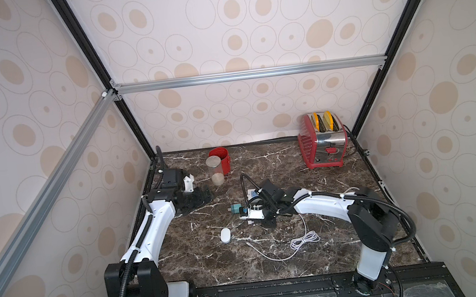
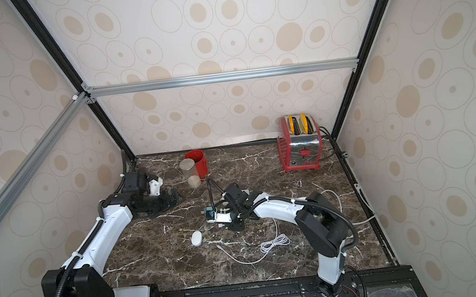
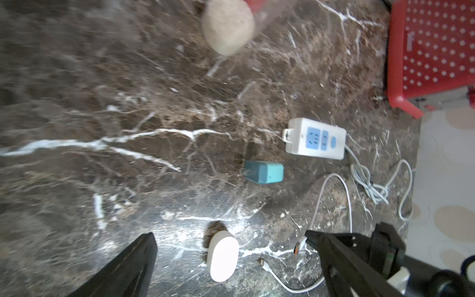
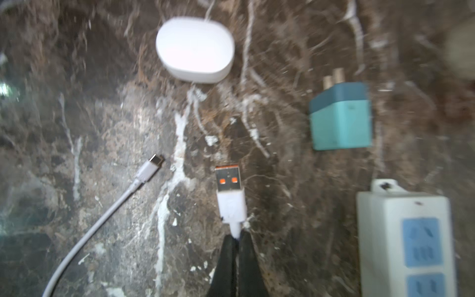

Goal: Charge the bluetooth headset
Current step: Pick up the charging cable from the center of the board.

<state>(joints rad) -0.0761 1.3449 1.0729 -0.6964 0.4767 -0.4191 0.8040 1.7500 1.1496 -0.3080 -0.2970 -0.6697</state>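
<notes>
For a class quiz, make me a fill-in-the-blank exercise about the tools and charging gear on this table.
1. The right tool is ___ on the cable.
2. The left tool is ___, holding nothing.
3. The strip has sockets coloured ___.
Missing words: shut, open, blue.

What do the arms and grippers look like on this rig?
Left arm and right arm match: white shell links, black joint housings, black corrugated conduit outside, white zip ties. Left gripper and right gripper: plain black tapered fingers, white bracket at each wrist. No markings legible.
</notes>
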